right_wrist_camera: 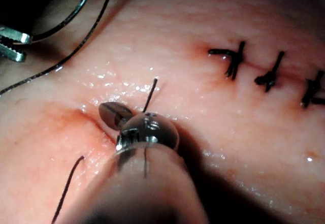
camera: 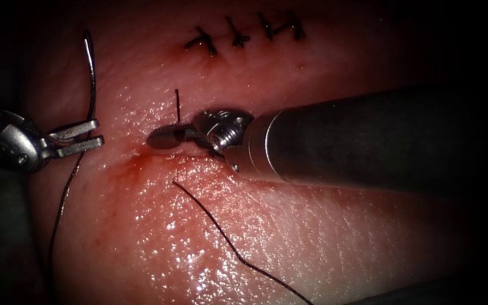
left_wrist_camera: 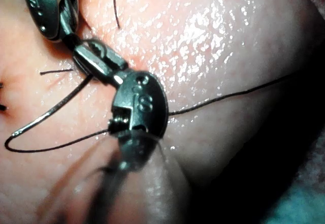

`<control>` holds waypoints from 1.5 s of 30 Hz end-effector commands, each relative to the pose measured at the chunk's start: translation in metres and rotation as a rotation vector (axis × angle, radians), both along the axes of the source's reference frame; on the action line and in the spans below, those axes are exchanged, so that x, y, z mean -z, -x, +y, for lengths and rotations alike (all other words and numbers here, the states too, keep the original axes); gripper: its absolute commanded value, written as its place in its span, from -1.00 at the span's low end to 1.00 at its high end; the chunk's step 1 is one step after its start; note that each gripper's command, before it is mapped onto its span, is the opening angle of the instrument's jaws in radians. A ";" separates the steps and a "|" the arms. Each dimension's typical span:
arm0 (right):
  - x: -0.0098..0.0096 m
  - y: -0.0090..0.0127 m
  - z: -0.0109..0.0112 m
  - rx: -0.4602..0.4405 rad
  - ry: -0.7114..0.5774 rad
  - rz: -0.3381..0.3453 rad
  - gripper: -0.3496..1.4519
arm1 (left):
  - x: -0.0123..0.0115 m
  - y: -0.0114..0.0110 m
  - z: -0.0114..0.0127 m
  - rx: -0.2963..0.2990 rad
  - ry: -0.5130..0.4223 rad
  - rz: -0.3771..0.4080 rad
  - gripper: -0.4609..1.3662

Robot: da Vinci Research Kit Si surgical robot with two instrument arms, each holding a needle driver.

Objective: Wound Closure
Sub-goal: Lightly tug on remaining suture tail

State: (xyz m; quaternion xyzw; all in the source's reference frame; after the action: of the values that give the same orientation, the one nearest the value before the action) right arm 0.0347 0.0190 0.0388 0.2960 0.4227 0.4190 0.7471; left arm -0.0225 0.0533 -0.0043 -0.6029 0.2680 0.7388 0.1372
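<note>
Two tools showing: left tool (camera: 83, 137) gripping needle (camera: 91, 73) clear of tissue (camera: 266, 237), right tool (camera: 162, 137) sitting closed at cut, its grip undeterminable.

- The right tool (right_wrist_camera: 112, 114) is seen with jaws closed, pressed onto the tissue (right_wrist_camera: 213, 112) beside a short thread end (right_wrist_camera: 149, 95).
- The needle (right_wrist_camera: 71, 14) is held by the left tool (right_wrist_camera: 12, 43), clear of the tissue.
- Knotted stitches (right_wrist_camera: 269, 74) are seen.
</note>
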 end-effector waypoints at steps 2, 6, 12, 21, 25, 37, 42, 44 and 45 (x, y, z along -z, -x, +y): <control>0.0003 0.0001 0.0000 -0.004 0.000 0.002 -0.45 | 0.0000 0.0001 0.0000 -0.003 0.001 -0.003 -0.88; 0.0010 0.0004 -0.0003 -0.010 0.002 0.005 -0.22 | 0.0000 0.0002 0.0000 -0.004 0.001 -0.004 -0.88; 0.0025 0.0011 -0.0009 -0.049 0.025 0.023 -0.16 | -0.0001 0.0002 -0.0001 -0.004 0.003 -0.004 -0.88; 0.0034 0.0030 -0.0007 -0.151 0.099 -0.010 0.57 | -0.0001 0.0002 -0.0002 -0.005 0.004 -0.004 -0.88; 0.0033 0.0037 -0.0006 -0.186 0.112 -0.009 0.64 | -0.0001 0.0002 -0.0002 -0.005 0.004 -0.004 -0.88; 0.0017 0.0051 0.0008 -0.253 0.136 -0.041 0.56 | -0.0001 0.0000 -0.0004 -0.007 0.006 -0.004 -0.88; 0.0007 0.0049 0.0015 -0.267 0.142 -0.055 0.51 | 0.0000 -0.0002 -0.0004 -0.009 0.006 -0.006 -0.88; 0.0002 0.0047 0.0019 -0.275 0.144 -0.059 0.48 | 0.0000 -0.0002 -0.0004 -0.009 0.005 -0.006 -0.88; 0.0000 0.0045 0.0021 -0.281 0.146 -0.062 0.47 | 0.0000 -0.0002 -0.0004 -0.009 0.005 -0.006 -0.88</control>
State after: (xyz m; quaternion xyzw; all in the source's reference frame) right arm 0.0302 0.0213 0.0390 0.1651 0.4652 0.4973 0.7134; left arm -0.0223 0.0529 -0.0043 -0.6062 0.2680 0.7368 0.1337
